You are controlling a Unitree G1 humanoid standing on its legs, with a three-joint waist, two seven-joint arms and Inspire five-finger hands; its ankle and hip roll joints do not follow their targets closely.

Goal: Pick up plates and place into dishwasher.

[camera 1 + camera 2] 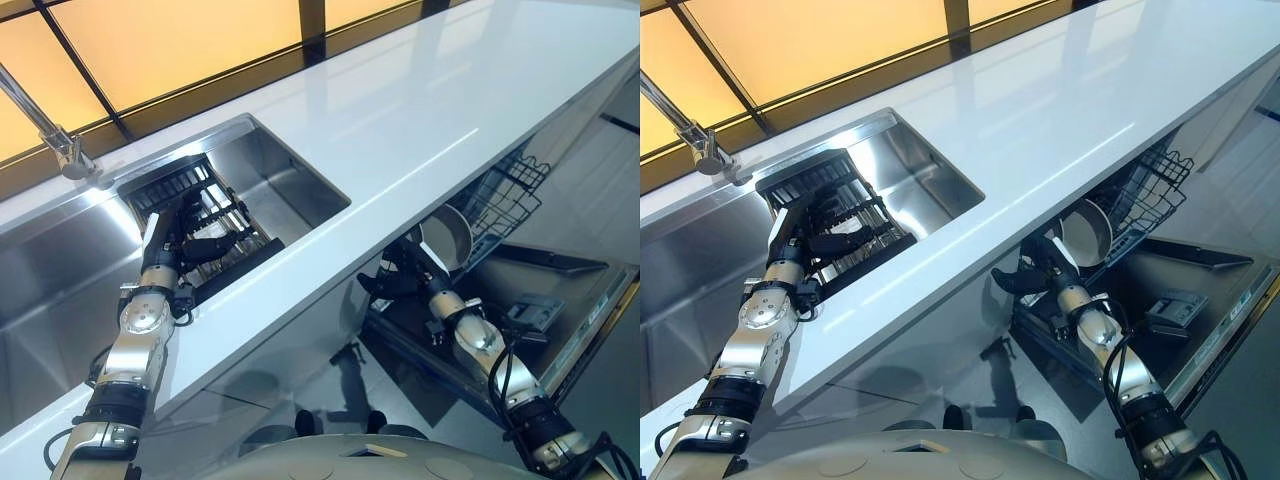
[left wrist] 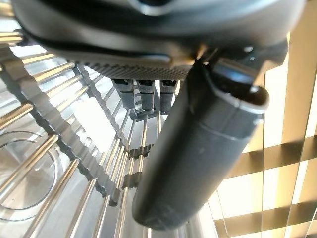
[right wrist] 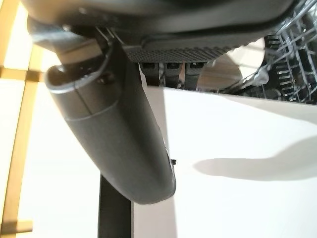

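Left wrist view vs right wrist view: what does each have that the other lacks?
Left wrist view alone: the metal wire dish rack in the steel sink, under the left hand. Right wrist view alone: the round white plate by the dark wire dishwasher basket, beyond the right hand and the white countertop edge. Shared: the amber-lit window behind.

Warm amber window (image 1: 180,45) backlight, glare across the glossy white counter (image 1: 420,110).

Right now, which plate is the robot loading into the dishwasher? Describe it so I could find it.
Look under the long white countertop to the open dishwasher's black wire rack. The round pale plate stands on edge there, beside the right hand; it is a solid disc among thin wires.
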